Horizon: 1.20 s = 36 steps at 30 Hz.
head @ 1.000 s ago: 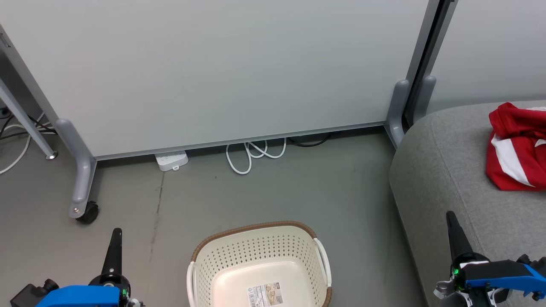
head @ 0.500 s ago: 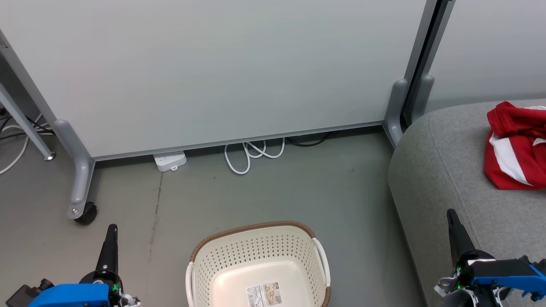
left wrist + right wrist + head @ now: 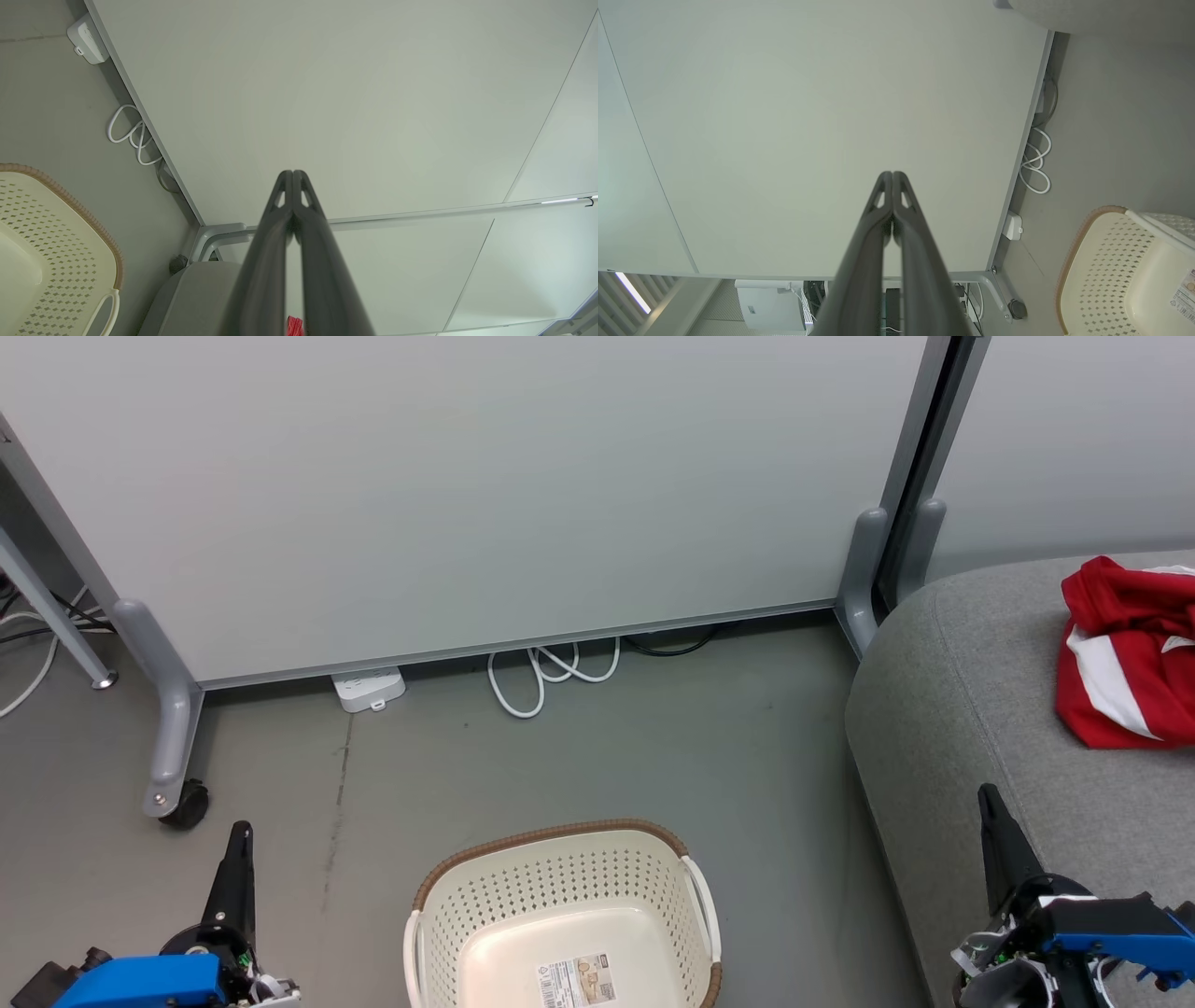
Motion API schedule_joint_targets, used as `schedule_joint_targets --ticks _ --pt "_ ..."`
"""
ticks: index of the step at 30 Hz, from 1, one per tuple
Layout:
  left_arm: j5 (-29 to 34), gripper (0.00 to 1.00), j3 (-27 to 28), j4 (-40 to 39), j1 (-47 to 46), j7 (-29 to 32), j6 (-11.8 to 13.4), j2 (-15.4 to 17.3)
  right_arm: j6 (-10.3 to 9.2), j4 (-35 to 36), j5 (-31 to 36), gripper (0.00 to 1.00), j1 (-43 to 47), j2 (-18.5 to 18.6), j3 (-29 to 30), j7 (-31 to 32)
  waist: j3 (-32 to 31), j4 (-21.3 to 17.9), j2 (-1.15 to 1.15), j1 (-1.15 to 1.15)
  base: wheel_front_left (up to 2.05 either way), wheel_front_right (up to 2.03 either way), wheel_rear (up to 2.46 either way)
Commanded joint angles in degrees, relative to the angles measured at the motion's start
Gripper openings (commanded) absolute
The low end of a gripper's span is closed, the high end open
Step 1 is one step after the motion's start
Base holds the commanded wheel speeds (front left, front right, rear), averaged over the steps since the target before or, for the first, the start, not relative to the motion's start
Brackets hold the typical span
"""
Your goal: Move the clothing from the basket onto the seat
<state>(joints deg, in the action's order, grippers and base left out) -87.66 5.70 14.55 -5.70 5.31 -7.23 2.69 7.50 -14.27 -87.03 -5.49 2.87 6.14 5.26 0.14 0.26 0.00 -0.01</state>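
Left fingers point(image 3: 235, 873) and right fingers point(image 3: 997, 845) are pressing together, empty, flanking the bare laundry basket point(image 3: 560, 887). Ahead of the right fingers, the red jersey point(image 3: 1120, 653) is lying on the sofa cushion point(image 3: 962, 709), looking soft and light, likely best pinched at a fold.

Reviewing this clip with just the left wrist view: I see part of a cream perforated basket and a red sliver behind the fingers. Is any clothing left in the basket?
Observer: In the head view, the cream-white perforated plastic basket has a bare bottom with a printed label; no clothing in the visible part.
Operator: And the red sliver?
Observer: Bright red fabric clothing with white panels, lying on the large grey upholstered seat.
Operator: Right gripper holding anything?
Observer: No; the right gripper is shut, fingers together, empty.
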Motion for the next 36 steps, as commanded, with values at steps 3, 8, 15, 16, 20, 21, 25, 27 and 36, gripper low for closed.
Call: schedule_joint_targets --ticks 3,8,15,16,20,21,25,27,36 --pt "-1.7 0.00 0.7 -0.5 -0.8 0.6 -0.4 0.3 -0.02 0.4 -2.1 0.00 -0.8 0.0 0.3 0.6 0.0 -0.1 0.00 0.01 0.00 0.00 0.00" --pt "-3.6 0.00 0.9 -0.6 -0.8 1.1 -0.4 0.3 -0.02 0.4 -4.1 0.00 -0.9 0.0 0.4 1.2 0.0 -0.2 0.00 0.01 0.00 0.00 0.00" --pt "-4.8 0.00 1.0 -0.6 -0.8 1.4 -0.4 0.3 -0.02 0.4 -5.5 0.00 -1.0 0.0 0.5 1.5 0.0 -0.3 0.00 0.01 0.00 0.00 0.00" --pt "-4.8 0.00 1.0 -0.6 -0.8 1.4 -0.4 0.3 -0.02 0.4 -5.5 0.00 -1.0 0.0 0.5 1.5 0.0 -0.3 0.00 0.01 0.00 0.00 0.00" --pt "-4.8 0.00 1.0 -0.6 -0.8 1.4 -0.4 0.3 -0.02 0.4 -5.5 0.00 -1.0 0.0 0.5 1.5 0.0 -0.3 0.00 0.01 0.00 0.00 0.00" --pt "-4.8 0.00 1.0 -0.6 -0.8 1.4 -0.4 0.3 -0.02 0.4 -5.5 0.00 -1.0 0.0 0.5 1.5 0.0 -0.3 0.00 0.01 0.00 0.00 0.00" --pt "-4.8 0.00 0.9 -0.6 -0.8 1.4 -0.4 0.3 -0.02 0.4 -5.5 0.00 -1.0 0.0 0.5 1.5 0.0 -0.3 0.00 0.01 0.00 0.00 0.00" --pt "-4.8 0.00 0.9 -0.6 -0.8 1.4 -0.4 0.3 -0.02 0.4 -5.5 0.00 -1.0 0.0 0.5 1.5 0.0 -0.3 0.00 0.01 0.00 0.00 0.00" --pt "-4.8 0.00 0.9 -0.6 -0.8 1.4 -0.4 0.3 -0.02 0.3 -5.5 0.00 -1.0 0.0 0.5 1.5 0.0 -0.3 0.00 0.01 0.00 0.00 0.00"
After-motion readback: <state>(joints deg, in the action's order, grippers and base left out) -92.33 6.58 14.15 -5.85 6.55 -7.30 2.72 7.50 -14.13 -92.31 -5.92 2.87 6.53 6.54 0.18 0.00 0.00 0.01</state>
